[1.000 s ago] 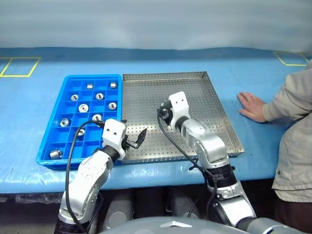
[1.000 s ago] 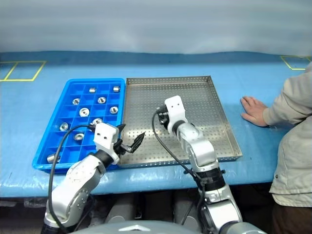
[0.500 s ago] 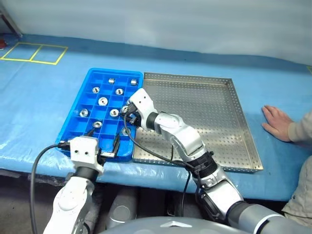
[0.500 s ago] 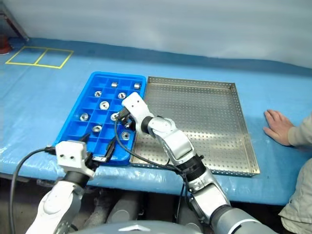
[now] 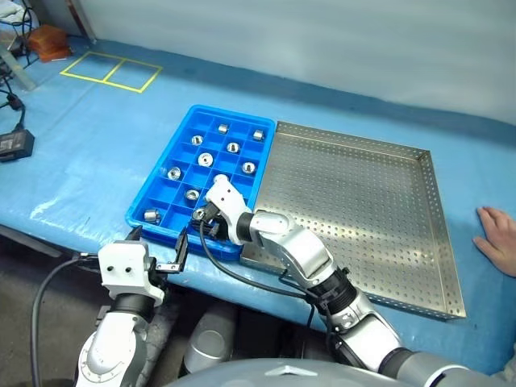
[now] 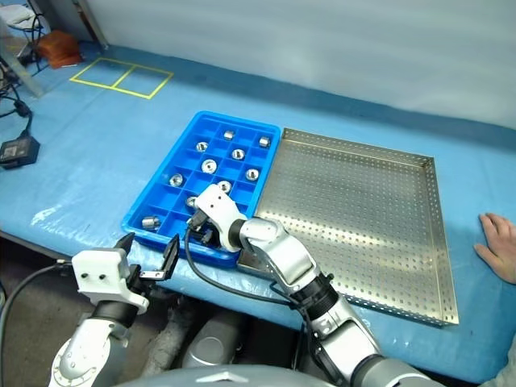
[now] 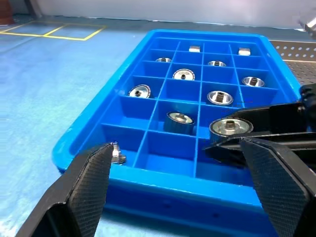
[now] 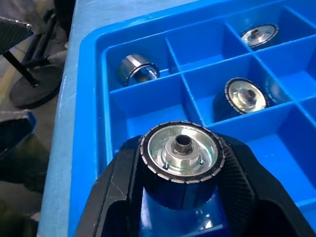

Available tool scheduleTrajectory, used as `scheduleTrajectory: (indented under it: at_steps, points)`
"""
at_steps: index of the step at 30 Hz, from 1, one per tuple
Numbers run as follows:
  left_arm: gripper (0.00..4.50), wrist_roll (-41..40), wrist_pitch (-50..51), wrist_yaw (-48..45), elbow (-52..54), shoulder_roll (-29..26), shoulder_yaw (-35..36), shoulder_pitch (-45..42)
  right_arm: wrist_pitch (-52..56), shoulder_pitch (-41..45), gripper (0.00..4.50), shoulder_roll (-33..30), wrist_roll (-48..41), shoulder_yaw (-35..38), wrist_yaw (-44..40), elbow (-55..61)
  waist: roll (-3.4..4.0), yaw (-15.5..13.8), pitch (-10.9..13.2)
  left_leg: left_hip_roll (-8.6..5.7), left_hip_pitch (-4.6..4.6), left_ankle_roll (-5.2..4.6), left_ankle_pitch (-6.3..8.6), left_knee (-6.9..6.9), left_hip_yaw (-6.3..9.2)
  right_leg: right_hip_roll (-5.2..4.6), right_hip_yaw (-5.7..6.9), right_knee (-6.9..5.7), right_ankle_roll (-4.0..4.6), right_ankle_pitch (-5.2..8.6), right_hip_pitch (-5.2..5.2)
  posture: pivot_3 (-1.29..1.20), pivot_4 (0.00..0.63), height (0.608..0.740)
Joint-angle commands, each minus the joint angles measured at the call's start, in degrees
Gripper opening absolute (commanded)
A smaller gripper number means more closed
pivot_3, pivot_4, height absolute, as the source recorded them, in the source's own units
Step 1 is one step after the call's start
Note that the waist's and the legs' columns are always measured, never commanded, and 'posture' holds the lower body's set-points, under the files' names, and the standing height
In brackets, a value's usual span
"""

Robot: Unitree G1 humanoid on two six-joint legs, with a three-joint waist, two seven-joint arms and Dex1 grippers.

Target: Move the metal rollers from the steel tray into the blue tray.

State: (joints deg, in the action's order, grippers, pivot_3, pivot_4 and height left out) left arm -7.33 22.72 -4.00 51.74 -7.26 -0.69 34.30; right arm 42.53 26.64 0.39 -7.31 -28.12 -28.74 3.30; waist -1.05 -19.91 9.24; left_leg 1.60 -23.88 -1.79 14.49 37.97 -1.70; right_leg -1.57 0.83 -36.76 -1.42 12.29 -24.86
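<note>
Right wrist view: roller (image 8: 180, 154) clamped between right tool (image 8: 180, 197) fingers, above blue tray (image 8: 89, 98).

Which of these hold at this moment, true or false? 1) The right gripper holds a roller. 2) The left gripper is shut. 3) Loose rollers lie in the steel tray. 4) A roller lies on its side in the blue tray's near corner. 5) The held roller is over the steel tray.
1) True: the right gripper is shut on a roller.
2) False: the left gripper stands open and empty.
3) False: the steel tray shows only its bare perforated bottom.
4) True: that side-lying roller is in a near corner compartment of the blue tray.
5) False: it is over the blue tray's near row.
</note>
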Motion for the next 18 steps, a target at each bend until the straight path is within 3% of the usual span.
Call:
scheduleTrajectory:
  at_steps: [1, 6, 7, 12, 18]
  points:
    - [4.50, -0.2, -0.9, -0.8, 1.0, -0.4, -0.5, -0.6, 1.7, -0.8, 2.74, 0.3, -1.5, 0.4, -0.6, 2.6, -0.01, -0.7, 0.0, 0.00, 0.00, 0.01, 0.01, 0.00, 0.00, 0.00, 0.01, 0.00, 0.00, 0.00, -0.11, 0.52, 0.150, 0.740]
    - [4.50, -0.6, -0.6, -2.4, 0.3, -1.3, -0.6, -2.2, 2.6, -0.5, 4.34, 1.1, -1.8, 3.0, 0.7, 3.8, -0.09, -1.5, -0.1, 0.01, -0.18, 0.09, 0.05, 0.00, -0.07, 0.08, 0.00, -0.03, -0.23, -0.13, -0.27, 0.49, 0.150, 0.740]
    - [4.50, -0.8, -0.4, -2.7, 0.2, -1.5, -0.5, -2.6, 2.6, -0.3, 4.46, 1.2, -1.9, 3.6, 0.9, 4.0, -0.09, -1.5, -0.1, -0.01, -0.26, 0.11, 0.06, 0.00, -0.08, 0.10, 0.00, -0.05, -0.24, -0.14, -0.23, 0.48, 0.150, 0.740]
    - [4.50, -2.5, 1.3, -5.6, -0.2, -3.8, 0.0, -6.4, 4.3, 1.9, 4.46, 0.7, -5.3, 9.9, 0.9, 8.9, -0.06, -1.4, -0.1, -0.04, -0.77, 0.24, -0.01, 0.14, -0.03, 0.29, 0.19, -0.12, -0.23, -0.17, -0.51, 0.42, 0.150, 0.740]
    - [4.50, -5.5, 5.2, -8.8, -1.8, -7.5, 1.4, -14.6, 5.7, 2.0, 4.46, -3.0, -7.6, 15.6, 2.4, 15.1, 0.05, 0.1, -0.3, -0.05, -0.70, 0.33, -0.07, 0.31, 0.13, 0.35, 0.38, -0.16, -0.19, -0.17, -0.35, 0.29, 0.150, 0.740]
